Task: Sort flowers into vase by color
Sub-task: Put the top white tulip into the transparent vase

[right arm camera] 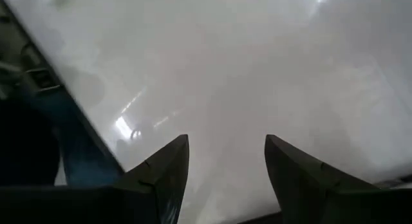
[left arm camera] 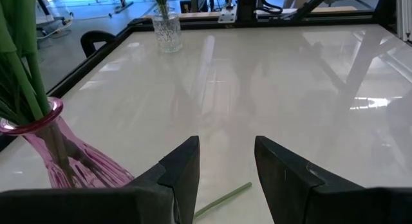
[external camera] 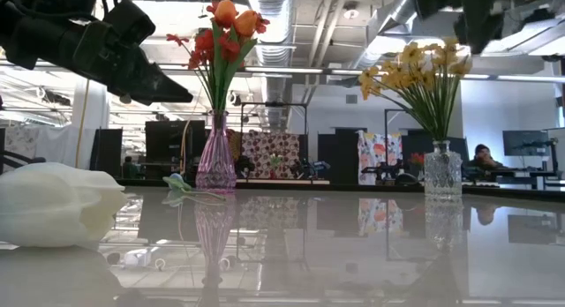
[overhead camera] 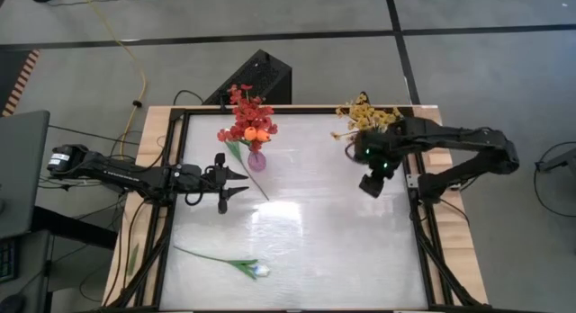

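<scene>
A pink vase holds red sprays and orange tulips. A clear vase holds yellow sprays. A white tulip lies flat near the near edge. A loose green stem lies on the table beside the pink vase. My left gripper is open, hovering just left of that stem. My right gripper is open above the table, on the near side of the yellow sprays.
The white glossy tabletop stretches bare between the two vases and toward the near right. A wooden frame runs around the table. A black box sits beyond the far edge, and cables lie on the floor.
</scene>
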